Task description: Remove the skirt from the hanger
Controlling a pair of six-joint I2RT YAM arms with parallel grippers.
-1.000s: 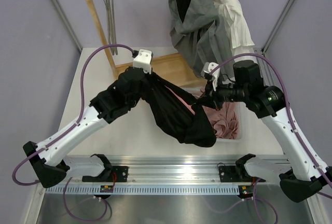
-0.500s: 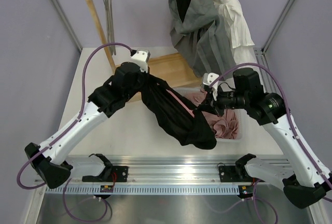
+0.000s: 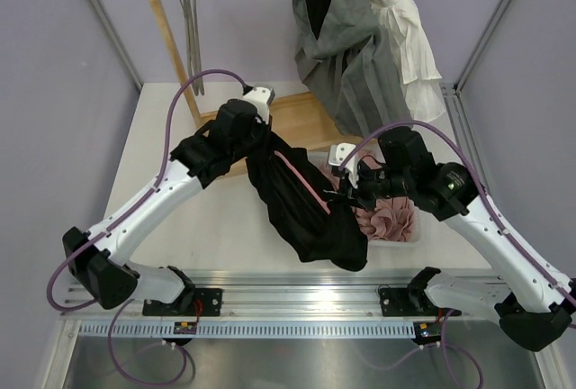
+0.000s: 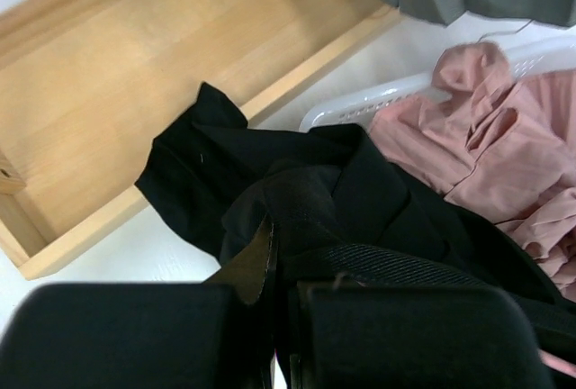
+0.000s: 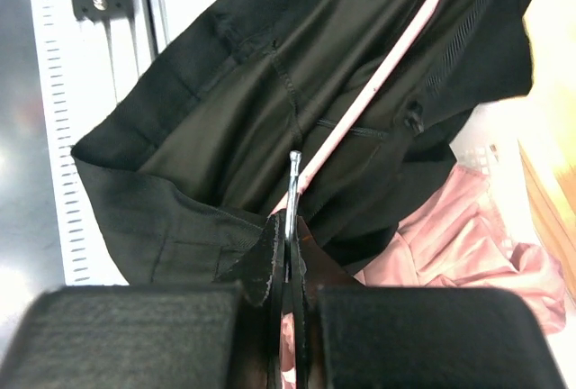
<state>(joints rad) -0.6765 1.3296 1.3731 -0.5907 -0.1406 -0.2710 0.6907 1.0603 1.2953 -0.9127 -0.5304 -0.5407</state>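
The left pincer, pressed together, pinches a fold of the black skirt. The right pincer pinches the pink hanger by its metal hook. The skirt sags between them. Separation seems underway; next, likely, draw the pincers apart until the hanger slides free.

Light: bright, even light is falling from above the black fabric skirt.
Shadow: a soft one is lying beneath the skirt.
Glare: the silver metal rail in front of the skirt is shining.
Blur: black gripper fingers under the skirt are blurring heavily.
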